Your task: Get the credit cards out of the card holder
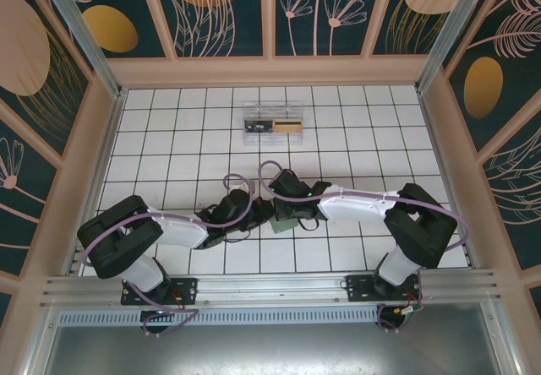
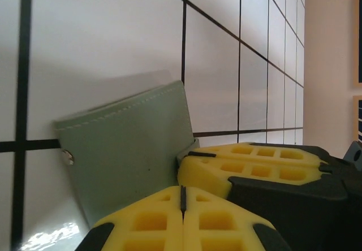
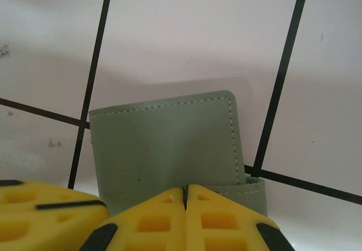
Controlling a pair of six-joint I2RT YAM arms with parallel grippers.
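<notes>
Left jaws, right jaws clenched on card holder [image 3: 169, 143] edges.
Stitched far edge free; open tabletop [image 3: 198, 30] beyond.

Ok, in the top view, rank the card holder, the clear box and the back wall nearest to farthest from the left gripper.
1. card holder, mid-table, right at the left gripper.
2. clear box, farther back, centre.
3. back wall, beyond the box.

On table [image 1: 169, 138]: card holder [image 1: 286, 222] between left tool [image 2: 182, 200] and right tool [image 3: 185, 201]; box [image 1: 272, 123] behind, well apart.
</notes>
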